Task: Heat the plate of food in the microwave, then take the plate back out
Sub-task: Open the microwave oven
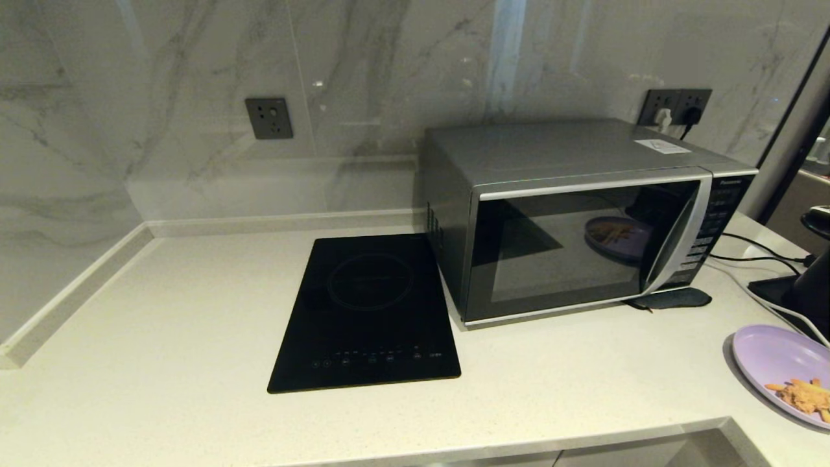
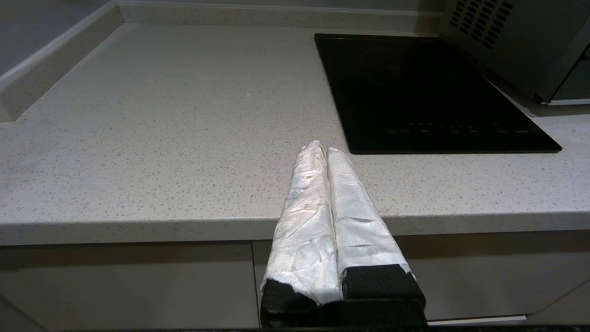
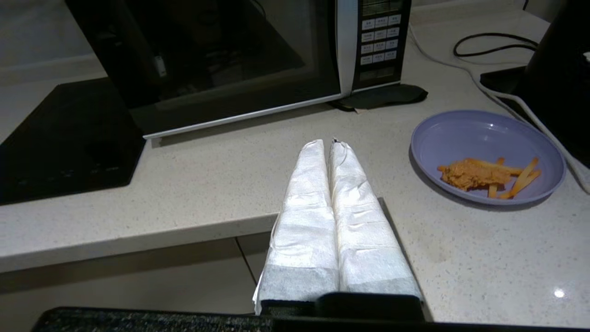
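The lilac plate of food (image 1: pixel 775 370) (image 3: pixel 486 154) lies on the counter at the front right, holding orange fry sticks and a crumbly heap. The silver-grey microwave (image 1: pixel 570 214) (image 3: pixel 221 60) stands behind it with its dark glass door closed; a reflection of the plate shows in the glass. My right gripper (image 3: pixel 326 143) hovers over the counter's front edge, to the left of the plate, shut and empty. My left gripper (image 2: pixel 322 148) hovers at the counter's front edge near the hob's front left corner, shut and empty. Neither gripper shows in the head view.
A flat black induction hob (image 1: pixel 369 311) lies left of the microwave. A dark pad (image 1: pixel 671 298) sits under the microwave's front right corner. Cables (image 1: pixel 758 250) and a black appliance (image 1: pixel 810 279) crowd the right side. Sockets (image 1: pixel 268 118) are set in the marble wall.
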